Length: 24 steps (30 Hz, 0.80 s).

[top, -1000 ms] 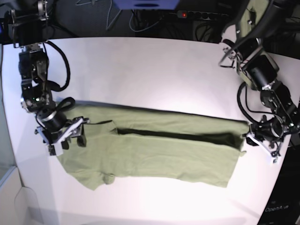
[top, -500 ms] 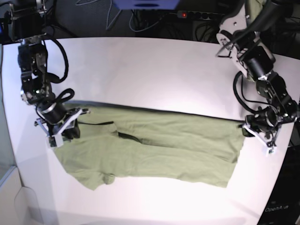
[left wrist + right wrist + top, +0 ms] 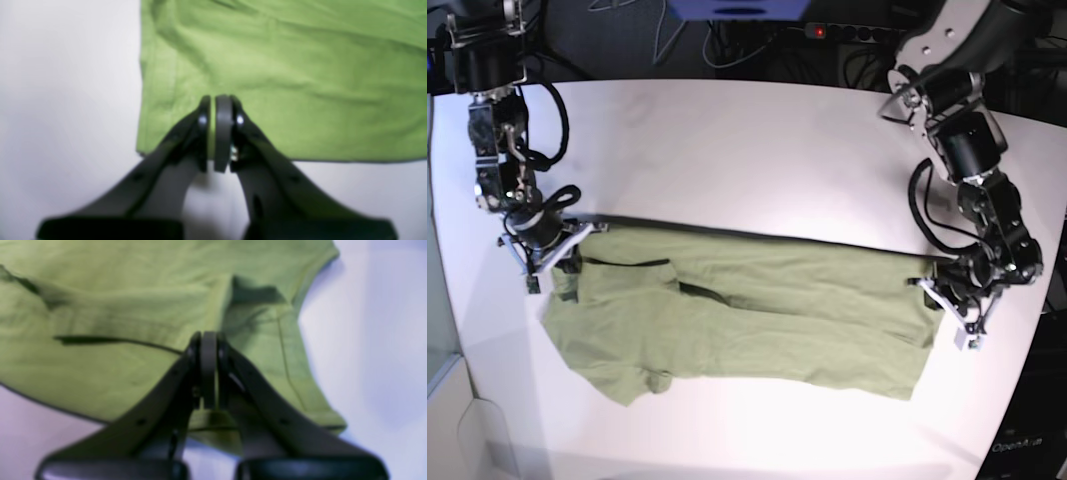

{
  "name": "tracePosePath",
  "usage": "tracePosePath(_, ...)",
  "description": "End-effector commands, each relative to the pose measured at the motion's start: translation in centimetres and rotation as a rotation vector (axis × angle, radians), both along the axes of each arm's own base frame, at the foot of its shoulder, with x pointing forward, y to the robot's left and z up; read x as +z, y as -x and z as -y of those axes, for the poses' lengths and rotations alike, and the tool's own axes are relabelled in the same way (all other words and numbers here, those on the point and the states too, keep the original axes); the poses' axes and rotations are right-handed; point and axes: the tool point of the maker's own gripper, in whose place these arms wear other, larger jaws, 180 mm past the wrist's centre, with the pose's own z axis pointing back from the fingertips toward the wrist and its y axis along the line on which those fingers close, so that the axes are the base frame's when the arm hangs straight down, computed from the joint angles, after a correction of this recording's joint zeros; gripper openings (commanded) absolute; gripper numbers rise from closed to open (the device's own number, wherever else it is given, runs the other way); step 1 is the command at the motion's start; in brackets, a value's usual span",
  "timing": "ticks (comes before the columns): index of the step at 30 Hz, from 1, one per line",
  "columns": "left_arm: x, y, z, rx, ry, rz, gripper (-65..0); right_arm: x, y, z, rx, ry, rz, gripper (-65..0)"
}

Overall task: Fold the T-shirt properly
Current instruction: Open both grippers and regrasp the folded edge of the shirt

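Note:
The olive-green T-shirt (image 3: 757, 320) lies flat across the white table, folded lengthwise, with a sleeve at its left end. My right gripper (image 3: 562, 275) hovers over that sleeve end. In the right wrist view this gripper (image 3: 208, 336) is shut, its tips above the T-shirt (image 3: 116, 290) beside a dark fold line. My left gripper (image 3: 935, 300) sits at the shirt's right edge. The left wrist view shows it (image 3: 213, 100) shut over the hem corner of the T-shirt (image 3: 283, 83). No cloth is visibly drawn up between either pair of fingers.
The white table (image 3: 747, 150) stretches behind and in front of the shirt. Cables and a power strip (image 3: 837, 32) lie beyond the far edge. The table's right edge runs close to the left arm.
Both grippers have gone from open to shut. The right gripper slid toward the shirt's far left corner. The left gripper moved inward over the right edge, and the top layer settled flatter.

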Motion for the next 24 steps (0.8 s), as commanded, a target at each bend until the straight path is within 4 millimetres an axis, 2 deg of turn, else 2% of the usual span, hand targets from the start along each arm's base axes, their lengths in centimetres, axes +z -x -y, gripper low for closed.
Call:
tracePosePath(1,1.4,-1.5,-0.1,0.002,0.012,0.055,-62.4,1.4,-1.3,0.7,-0.009,0.004,0.053,-64.3)
tracePosePath(9,-3.5,0.0,0.0,0.023,0.103,-0.029,-62.4,-1.6,0.5,1.9,-0.044,0.006,-0.012,-64.3)
tracePosePath(12,-4.7,0.7,-0.1,0.031,0.121,-0.051,-62.4,-2.0,1.1,1.8,-0.04,0.006,-0.024,-64.3)
tracePosePath(15,-5.1,1.0,-0.3,0.032,0.119,-0.068,-62.4,-2.3,1.5,1.8,-0.04,0.006,-0.033,-64.3)
tracePosePath(17,-6.1,2.6,-1.3,0.039,0.101,-0.118,-62.5,-2.7,2.2,2.0,-0.041,0.009,-0.047,-64.3)
tracePosePath(22,-8.8,6.8,-1.6,0.023,0.083,-0.254,-62.7,-3.7,3.7,2.3,-0.043,0.016,-0.079,-64.4)
tracePosePath(24,-9.2,8.4,-2.1,0.025,0.057,-0.275,-62.7,-4.1,4.5,2.7,-0.044,0.024,-0.095,-64.4)
